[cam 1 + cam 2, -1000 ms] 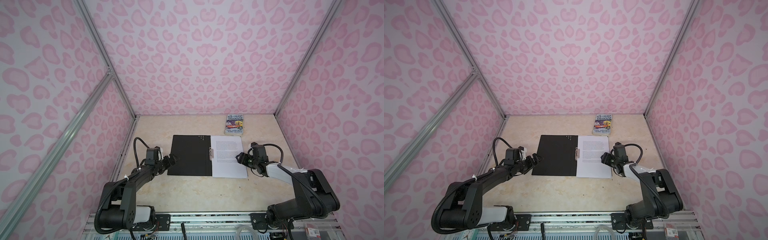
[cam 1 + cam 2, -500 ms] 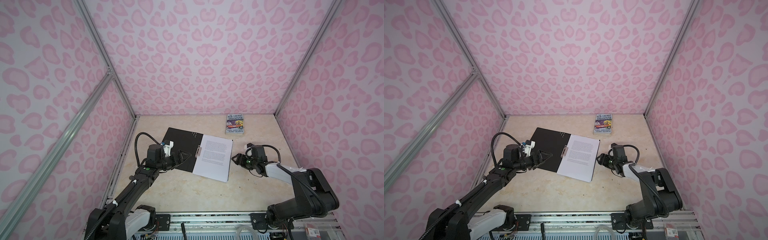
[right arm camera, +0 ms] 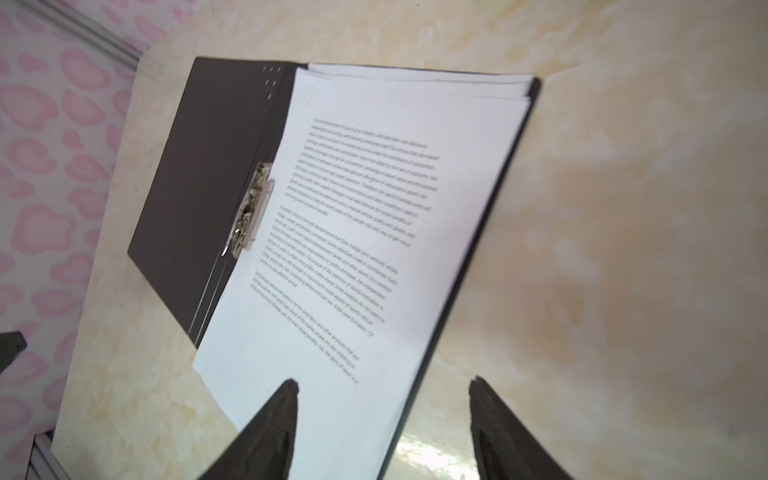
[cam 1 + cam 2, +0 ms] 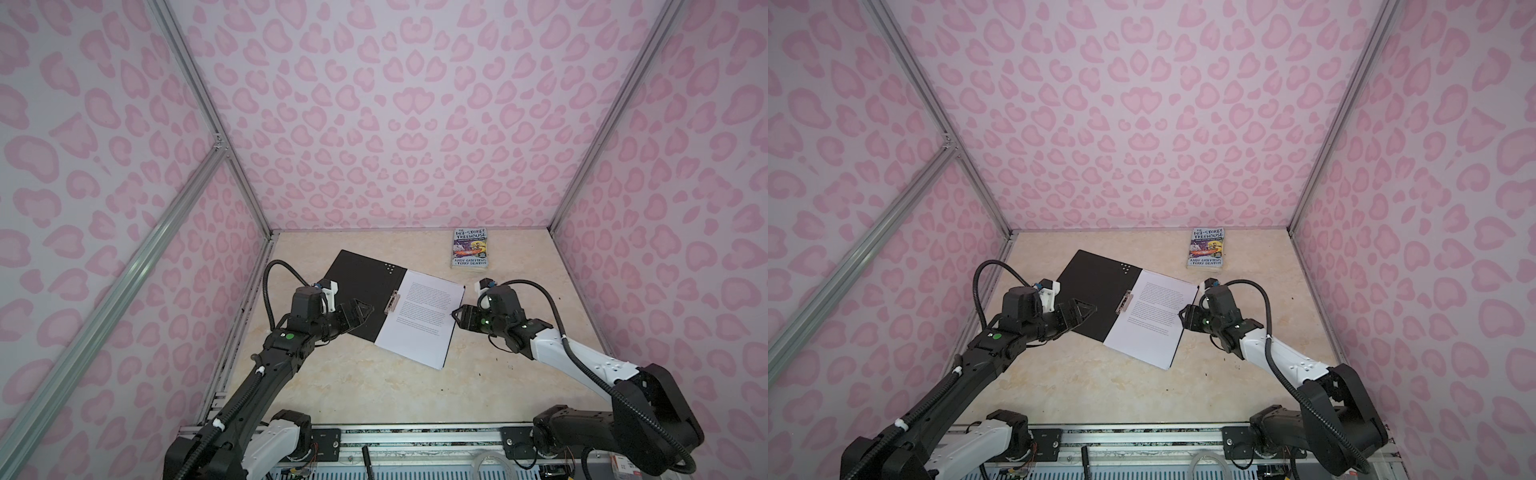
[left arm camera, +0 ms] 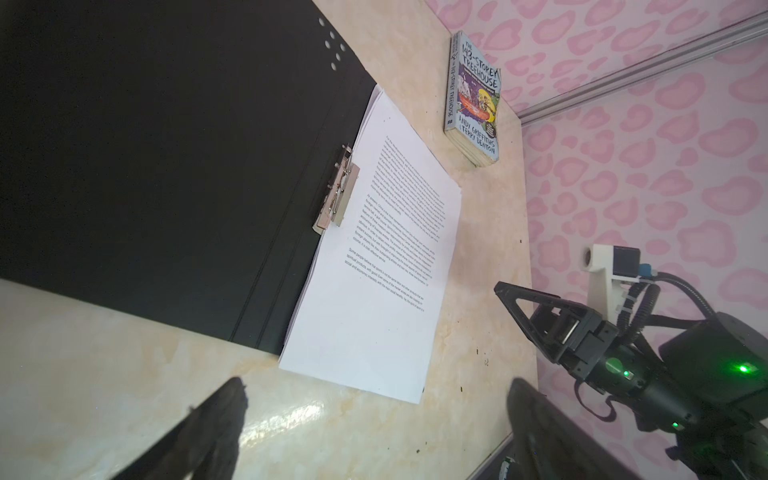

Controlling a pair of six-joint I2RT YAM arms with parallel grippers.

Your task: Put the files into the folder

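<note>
The folder (image 4: 365, 282) (image 4: 1096, 286) lies open and skewed on the table, black inside up, spine clip (image 3: 249, 212) at its middle. The files (image 4: 419, 320) (image 4: 1154, 316) (image 3: 374, 208), a stack of white printed sheets, rest on its right half. My left gripper (image 4: 368, 309) (image 4: 1092, 309) (image 5: 376, 384) hangs open and empty above the near edge of the black left cover (image 5: 166, 145). My right gripper (image 4: 455, 313) (image 4: 1181, 313) (image 3: 383, 381) is open at the stack's right edge. One finger is over the paper and the other over the table.
An illustrated paperback book (image 4: 469, 248) (image 4: 1206, 247) (image 5: 473, 99) lies at the back right of the table near the rear wall. Pink patterned walls close the left, rear and right sides. Bare beige table (image 4: 374, 395) stretches in front of the folder.
The folder and files have swung from square to skewed, the near end moving left. My left arm has risen and come in over the black cover. My right gripper's jaws have narrowed a little.
</note>
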